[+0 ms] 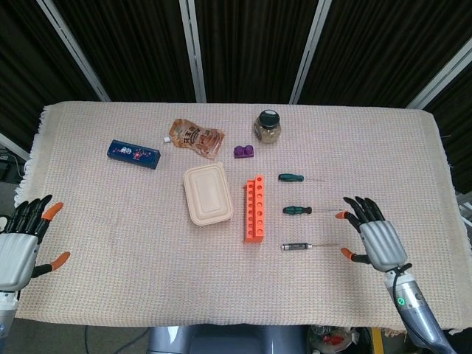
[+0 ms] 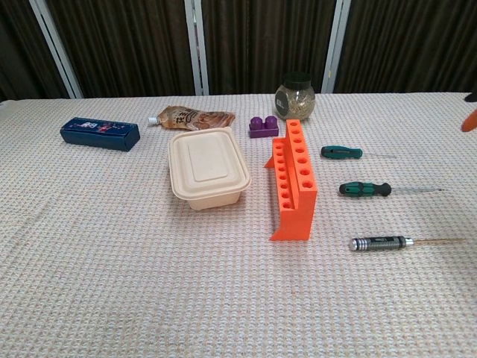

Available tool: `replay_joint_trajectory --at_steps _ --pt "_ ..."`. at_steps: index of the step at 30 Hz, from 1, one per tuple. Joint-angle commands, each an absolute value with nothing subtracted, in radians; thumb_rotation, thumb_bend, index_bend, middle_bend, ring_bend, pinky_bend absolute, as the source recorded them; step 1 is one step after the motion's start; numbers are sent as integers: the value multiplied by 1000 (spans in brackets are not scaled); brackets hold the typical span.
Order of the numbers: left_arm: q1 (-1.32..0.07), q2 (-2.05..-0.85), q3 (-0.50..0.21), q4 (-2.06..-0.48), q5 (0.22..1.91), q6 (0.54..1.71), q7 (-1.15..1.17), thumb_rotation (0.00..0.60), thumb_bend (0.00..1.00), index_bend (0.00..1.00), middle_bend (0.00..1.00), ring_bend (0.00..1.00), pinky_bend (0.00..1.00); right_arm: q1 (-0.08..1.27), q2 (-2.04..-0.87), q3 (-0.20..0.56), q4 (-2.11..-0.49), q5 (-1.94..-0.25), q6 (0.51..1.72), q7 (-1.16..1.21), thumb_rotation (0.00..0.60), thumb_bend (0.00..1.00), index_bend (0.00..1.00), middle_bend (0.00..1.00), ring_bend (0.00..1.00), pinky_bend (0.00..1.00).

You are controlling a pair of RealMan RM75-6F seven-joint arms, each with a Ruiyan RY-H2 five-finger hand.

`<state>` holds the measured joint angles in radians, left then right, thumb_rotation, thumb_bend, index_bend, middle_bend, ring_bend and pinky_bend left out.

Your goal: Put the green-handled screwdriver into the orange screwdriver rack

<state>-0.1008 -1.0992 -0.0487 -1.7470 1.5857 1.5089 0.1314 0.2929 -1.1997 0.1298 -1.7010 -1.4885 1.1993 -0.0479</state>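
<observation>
The orange screwdriver rack [image 1: 254, 209] [image 2: 294, 179] stands mid-table, its holes facing up. To its right lie three screwdrivers, tips pointing right: a green-handled one [image 1: 290, 177] [image 2: 341, 152] farthest back, a green-and-black one [image 1: 297, 210] [image 2: 365, 189] in the middle, and a black-and-silver one [image 1: 295, 246] [image 2: 380, 242] nearest. My right hand [image 1: 376, 236] hovers just right of the screwdriver tips, fingers spread and empty; only an orange fingertip [image 2: 469, 119] shows in the chest view. My left hand [image 1: 21, 243] is at the near left edge, fingers apart, holding nothing.
A beige lidded container [image 1: 207, 193] sits just left of the rack. Behind it are a purple block [image 1: 244, 151], a glass jar [image 1: 268, 126], a snack pouch [image 1: 195, 137] and a blue box [image 1: 133, 153]. A woven cloth [image 1: 110, 221] covers the table.
</observation>
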Motion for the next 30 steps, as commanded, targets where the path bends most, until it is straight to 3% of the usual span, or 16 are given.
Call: replay_joint_trajectory --at_steps 1,7,14,30 --pt "-107 -1100 -52 -1748 1580 1501 139 600 165 117 0 0 0 370 -1241 172 -1708 -1420 1103 -81 600 138 282 75 0 0" --pt "-122 -1091 -61 -1759 1566 1482 153 600 165 117 0 0 0 483 -1322 223 -1674 -1290 980 -179 600 156 290 73 0 0" --pt "-137 -1084 -64 -1768 1551 1459 159 600 166 115 0 0 0 568 -1403 259 -1620 -1158 925 -250 600 265 312 64 0 0" --pt "-160 -1086 -75 -1772 1532 1443 165 600 164 112 0 0 0 715 -1535 266 -1448 -897 825 -371 600 286 326 60 0 0"
